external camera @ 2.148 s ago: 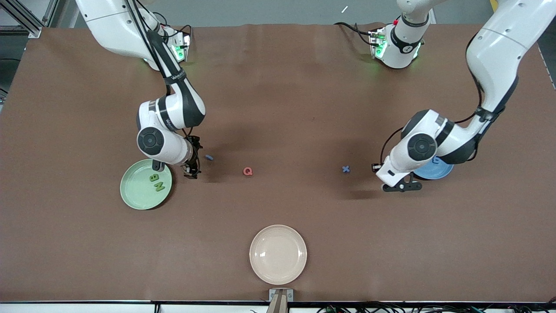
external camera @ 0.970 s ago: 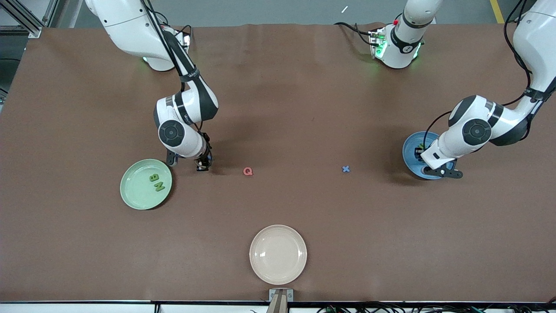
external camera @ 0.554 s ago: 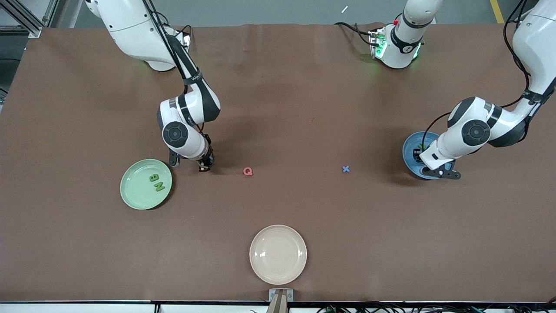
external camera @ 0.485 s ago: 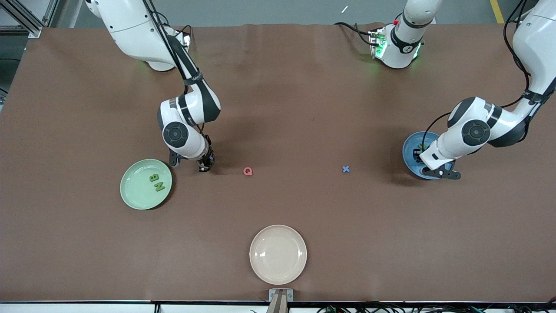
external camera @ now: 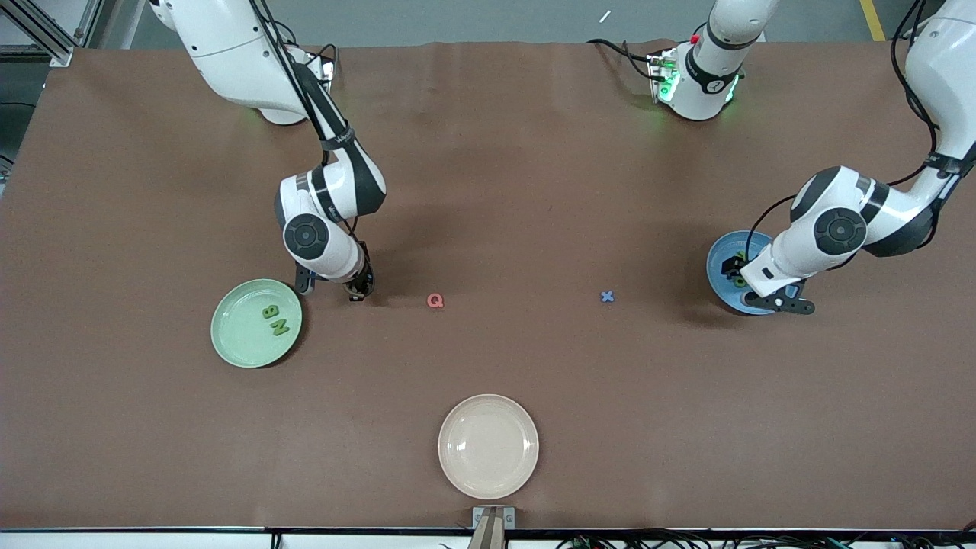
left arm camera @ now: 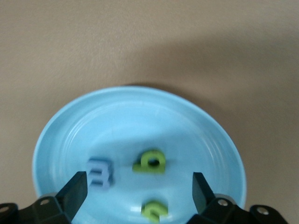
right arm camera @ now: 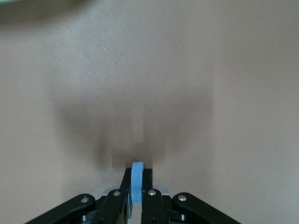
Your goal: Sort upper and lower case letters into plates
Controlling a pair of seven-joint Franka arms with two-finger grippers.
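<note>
My right gripper (external camera: pixel 358 290) is low over the table beside the mint green plate (external camera: pixel 238 345) and is shut on a small blue letter (right arm camera: pixel 137 181), held edge-on between the fingers. That plate holds a green B (external camera: pixel 270 311) and a green N (external camera: pixel 280 328). My left gripper (external camera: pixel 735 271) hangs open and empty over the sky blue plate (external camera: pixel 715 280). In the left wrist view the gripper (left arm camera: pixel 138 189) is above that plate (left arm camera: pixel 140 116), which holds a blue letter (left arm camera: pixel 100 172) and two green letters (left arm camera: pixel 150 163). A red Q (external camera: pixel 435 300) and a blue x (external camera: pixel 607 296) lie on the table between the arms.
A cream-white plate (external camera: pixel 488 446) sits empty near the table edge closest to the front camera, midway between the arms. The brown table (external camera: pixel 488 191) stretches bare toward the arm bases.
My right gripper moved from beside the mint plate onto the small blue letter and shut on it. My left arm swung from near the blue x to over the sky blue plate.
</note>
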